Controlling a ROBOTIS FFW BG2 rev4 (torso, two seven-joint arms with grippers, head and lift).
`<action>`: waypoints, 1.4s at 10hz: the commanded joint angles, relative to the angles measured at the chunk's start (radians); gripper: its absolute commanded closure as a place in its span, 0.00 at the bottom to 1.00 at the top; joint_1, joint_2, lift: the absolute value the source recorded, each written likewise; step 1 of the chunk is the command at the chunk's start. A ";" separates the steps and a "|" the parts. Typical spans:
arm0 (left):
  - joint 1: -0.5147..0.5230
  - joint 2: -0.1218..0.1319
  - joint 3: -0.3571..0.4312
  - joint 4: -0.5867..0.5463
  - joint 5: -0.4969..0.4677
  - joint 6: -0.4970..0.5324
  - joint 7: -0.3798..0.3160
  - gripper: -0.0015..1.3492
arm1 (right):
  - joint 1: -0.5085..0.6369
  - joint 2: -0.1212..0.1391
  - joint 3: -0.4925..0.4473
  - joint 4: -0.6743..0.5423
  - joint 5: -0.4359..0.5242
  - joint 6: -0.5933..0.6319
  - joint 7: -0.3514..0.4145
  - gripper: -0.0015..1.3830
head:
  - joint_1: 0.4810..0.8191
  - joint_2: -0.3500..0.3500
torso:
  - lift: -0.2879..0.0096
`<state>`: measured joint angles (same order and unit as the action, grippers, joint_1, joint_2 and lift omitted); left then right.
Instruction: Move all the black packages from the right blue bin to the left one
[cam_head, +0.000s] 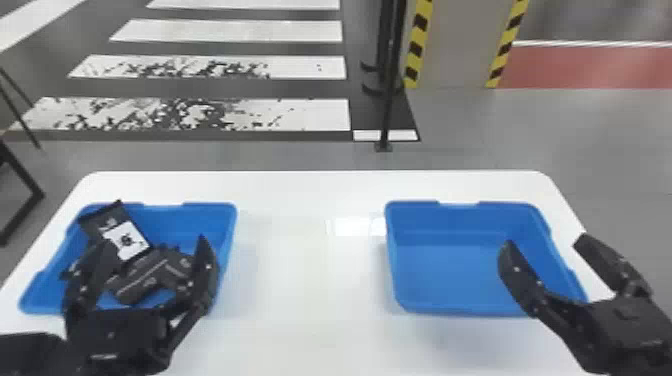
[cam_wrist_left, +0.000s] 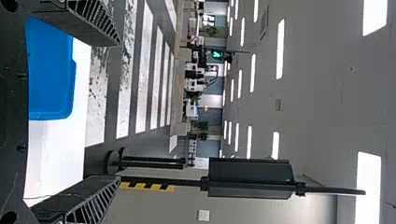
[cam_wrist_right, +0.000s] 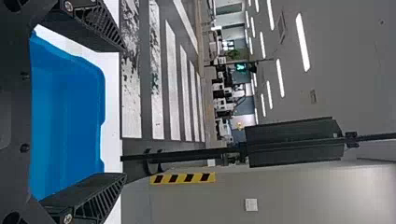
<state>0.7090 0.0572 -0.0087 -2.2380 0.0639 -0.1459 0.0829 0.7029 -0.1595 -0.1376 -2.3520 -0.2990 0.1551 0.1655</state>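
Across the white table (cam_head: 310, 290), we list: left side, one blue bin (cam_head: 229, 220) of black packages (cam_head: 142, 281), one lapping its far rim, our left gripper (cam_head: 155, 243) spread wide above; right side, a second blue bin (cam_head: 450, 270), our right gripper (cam_head: 545, 241), also wide, over its outer edge. Between bins, we record broad sideways room.

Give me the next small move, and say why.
I'd probably draw the left gripper back from the left blue bin: its fingers stand open with nothing between them, the black packages lie in that bin, and no package shows in the right blue bin.
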 joint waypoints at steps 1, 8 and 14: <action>0.000 0.000 0.001 0.001 0.002 0.001 0.000 0.00 | 0.001 0.000 0.000 -0.010 0.006 0.007 0.000 0.06 | 0.63 0.50 | 0.52; 0.012 0.000 0.001 -0.014 0.000 -0.001 0.017 0.00 | 0.014 0.000 -0.002 -0.035 0.006 -0.013 -0.003 0.06 | 0.63 0.51 | 0.52; 0.010 0.003 -0.005 -0.019 0.008 -0.001 0.017 0.00 | 0.028 0.000 -0.004 -0.045 0.010 -0.023 -0.011 0.06 | 0.63 0.50 | 0.52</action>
<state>0.7191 0.0589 -0.0136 -2.2584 0.0717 -0.1467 0.0994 0.7308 -0.1595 -0.1420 -2.3992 -0.2891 0.1333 0.1552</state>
